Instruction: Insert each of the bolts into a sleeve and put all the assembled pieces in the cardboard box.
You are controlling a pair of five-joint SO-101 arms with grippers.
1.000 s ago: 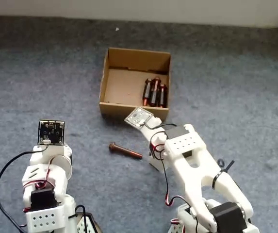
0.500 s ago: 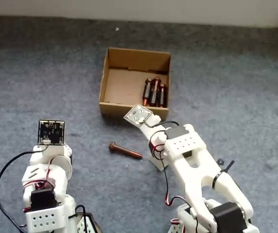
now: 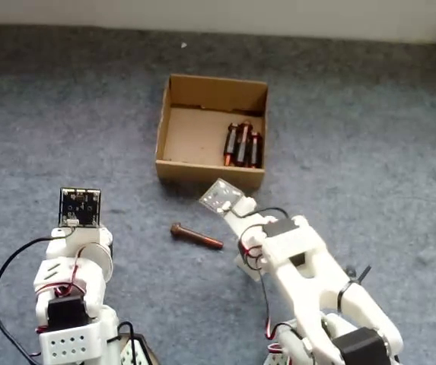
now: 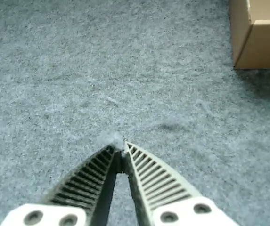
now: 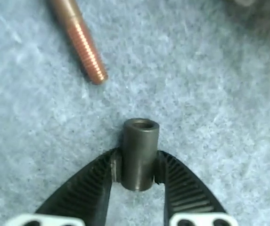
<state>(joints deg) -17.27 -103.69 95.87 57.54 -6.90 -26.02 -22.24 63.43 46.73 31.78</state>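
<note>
Right arm [image 3: 301, 258] had drawn back a little toward the near edge over the last second, so its wrist sat farther from the front wall of the cardboard box [image 3: 202, 171]. Bolt [image 3: 196, 236] and left arm [image 3: 73, 274] had not shifted.

Right gripper [image 5: 137, 158]: fingers were clamped on either side of the dark sleeve [image 5: 139, 150], gripping its lower half. The open bore end stuck out past the fingertips. Below the sleeve was grey carpet [image 3: 370, 137]; whether it touched the carpet could not be told.

The bolt lay loose on the carpet, near of the box and just left of the right arm's wrist, head to the left and threaded end to the right. In the right wrist view the threaded tip was near the sleeve's open end but apart from it, not lined up with the bore.

Left gripper [image 4: 120, 153]: fingers were closed tip to tip with nothing between them, over bare carpet, at the near left and well apart from the box corner.

Box: several assembled pieces [image 3: 243, 146] lay side by side against its right wall.
</note>
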